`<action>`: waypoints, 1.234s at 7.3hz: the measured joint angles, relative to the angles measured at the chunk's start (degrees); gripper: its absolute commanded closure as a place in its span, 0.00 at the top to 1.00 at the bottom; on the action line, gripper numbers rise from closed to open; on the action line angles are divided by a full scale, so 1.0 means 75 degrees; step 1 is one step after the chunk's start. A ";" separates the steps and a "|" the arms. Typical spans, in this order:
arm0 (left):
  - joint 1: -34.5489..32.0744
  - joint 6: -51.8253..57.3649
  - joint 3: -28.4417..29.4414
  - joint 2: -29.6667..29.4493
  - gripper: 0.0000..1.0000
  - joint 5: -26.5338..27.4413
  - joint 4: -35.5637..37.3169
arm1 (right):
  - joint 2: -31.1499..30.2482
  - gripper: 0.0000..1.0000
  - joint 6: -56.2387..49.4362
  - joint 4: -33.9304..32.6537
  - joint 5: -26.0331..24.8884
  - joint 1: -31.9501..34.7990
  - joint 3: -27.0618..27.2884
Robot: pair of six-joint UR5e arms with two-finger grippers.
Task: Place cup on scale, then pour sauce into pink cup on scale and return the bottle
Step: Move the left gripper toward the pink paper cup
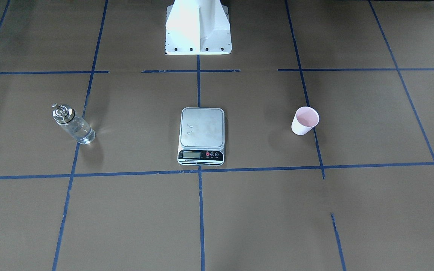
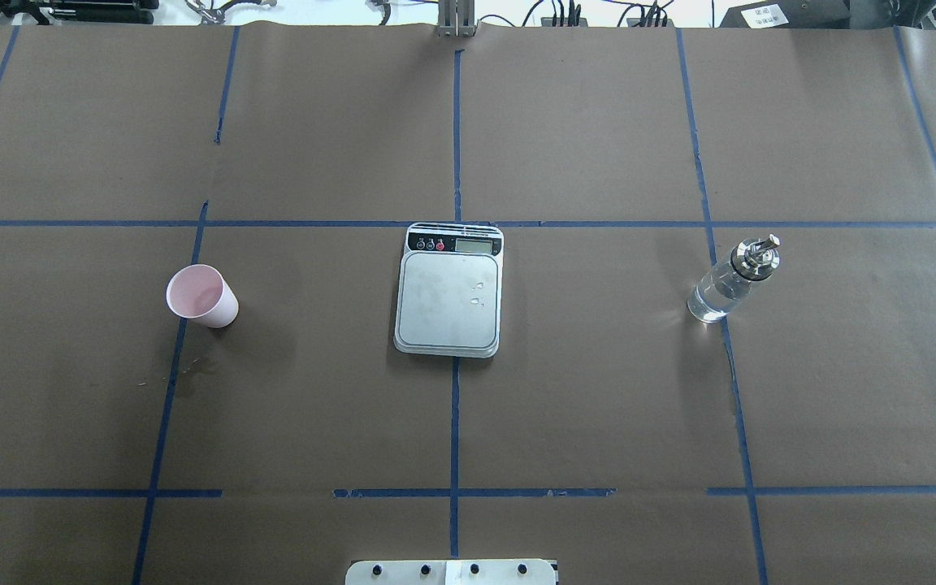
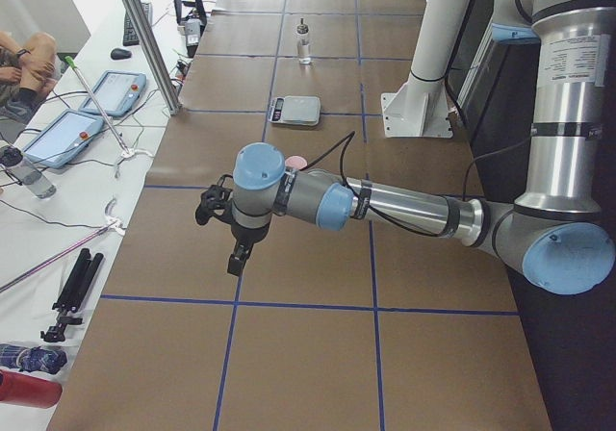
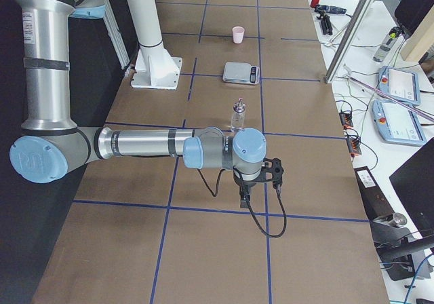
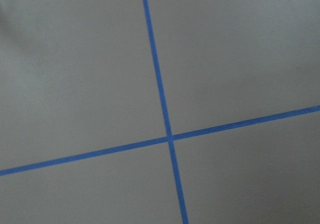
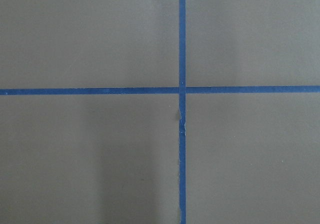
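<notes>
The pale pink cup [image 2: 201, 296] stands upright on the brown table on my left side, apart from the scale; it also shows in the front view [image 1: 305, 120]. The silver scale [image 2: 449, 288] sits at the table's middle with its platform bare except for a few droplets. The clear glass bottle [image 2: 732, 280] with its silver cap stands upright on my right side. Neither gripper shows in the overhead or front view. My left gripper [image 3: 236, 256] and my right gripper [image 4: 244, 194] hang over bare table at the two ends, far from these things; both are open.
The white robot pedestal [image 1: 198, 32] stands at the table's robot-side edge. Blue tape lines [image 2: 455, 406] grid the brown paper. A side bench with tablets [image 3: 115, 92] and an aluminium post [image 3: 144, 37] runs along the far edge.
</notes>
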 measured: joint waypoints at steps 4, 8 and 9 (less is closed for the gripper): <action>0.1299 -0.0696 -0.0582 -0.0124 1.00 -0.0477 -0.0475 | 0.0018 1.00 0.0009 -0.0002 0.0087 -0.0004 0.0063; 0.2725 -0.2985 -0.1159 -0.0195 1.00 -0.0197 -0.0521 | 0.0255 1.00 0.0053 0.0010 0.0083 -0.0176 0.0236; 0.3225 -0.4073 -0.1407 -0.0201 1.00 0.0156 -0.0593 | 0.0256 1.00 0.0057 0.0024 0.0078 -0.0187 0.0203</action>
